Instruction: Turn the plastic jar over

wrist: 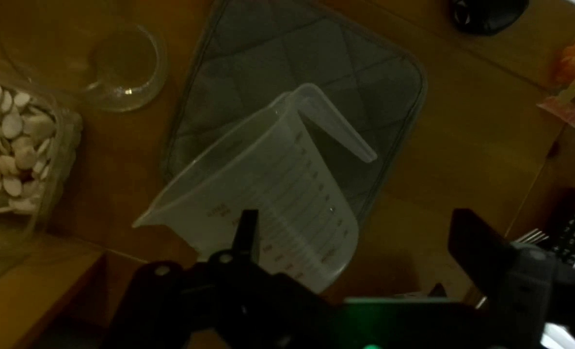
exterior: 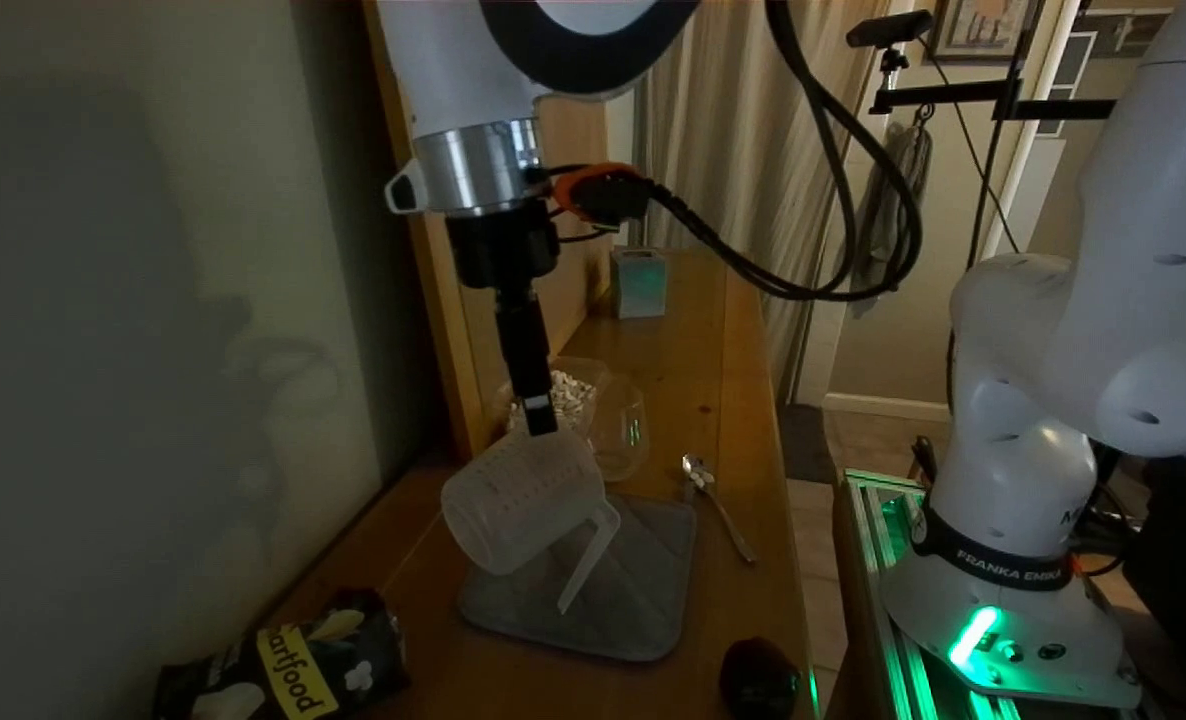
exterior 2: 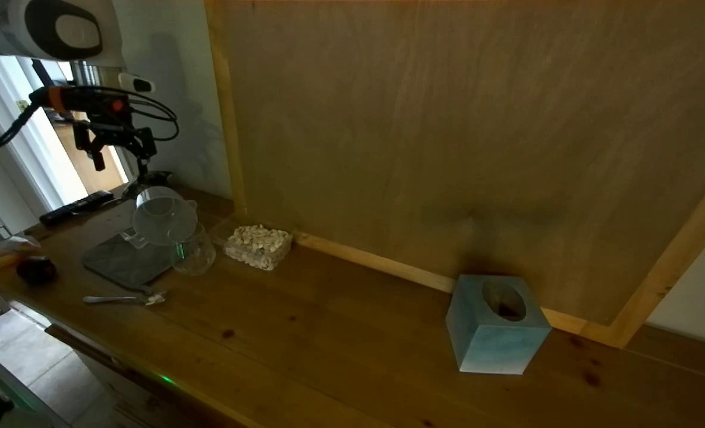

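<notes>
One see-through plastic jug point(wrist: 287, 186) is chilling sideways mid wrist view, overlapping one grey quilted pad point(wrist: 297, 53); one black claw point(wrist: 355, 215) is gaping wide.

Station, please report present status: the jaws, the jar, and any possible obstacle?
Jaws open, nothing gripped. Plastic jar on its side, partly over grey mat. Transparent vessel near jar's mouth, possibly in the way.

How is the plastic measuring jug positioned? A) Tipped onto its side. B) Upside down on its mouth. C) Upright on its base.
A, because the wrist view, looking down, shows the plastic measuring jug lengthwise from its side, partly over the quilted pot holder.
</notes>
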### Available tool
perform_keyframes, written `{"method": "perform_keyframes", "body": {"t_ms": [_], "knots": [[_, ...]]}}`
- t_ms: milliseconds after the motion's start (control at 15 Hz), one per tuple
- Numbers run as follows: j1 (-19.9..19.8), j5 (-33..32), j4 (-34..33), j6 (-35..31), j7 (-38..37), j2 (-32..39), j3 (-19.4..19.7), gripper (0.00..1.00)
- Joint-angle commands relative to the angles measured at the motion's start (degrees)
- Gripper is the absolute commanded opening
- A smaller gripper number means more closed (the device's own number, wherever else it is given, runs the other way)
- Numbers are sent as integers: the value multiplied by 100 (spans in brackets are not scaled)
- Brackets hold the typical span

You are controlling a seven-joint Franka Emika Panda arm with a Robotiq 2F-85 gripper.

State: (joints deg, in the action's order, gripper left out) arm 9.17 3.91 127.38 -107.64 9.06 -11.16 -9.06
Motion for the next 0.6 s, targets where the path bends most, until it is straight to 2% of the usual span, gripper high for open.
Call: {"method": "perform_keyframes", "body": {"t_ms": [0, 133, 267, 533], "knots": [[15, 17, 162, -44, -44, -148, 56, 100], [14, 32, 325, -95, -93, -301, 66, 100], [-121, 506, 630, -373, -300, -563, 300, 100], [-379, 987, 1103, -748, -259, -766, 761, 100]]}}
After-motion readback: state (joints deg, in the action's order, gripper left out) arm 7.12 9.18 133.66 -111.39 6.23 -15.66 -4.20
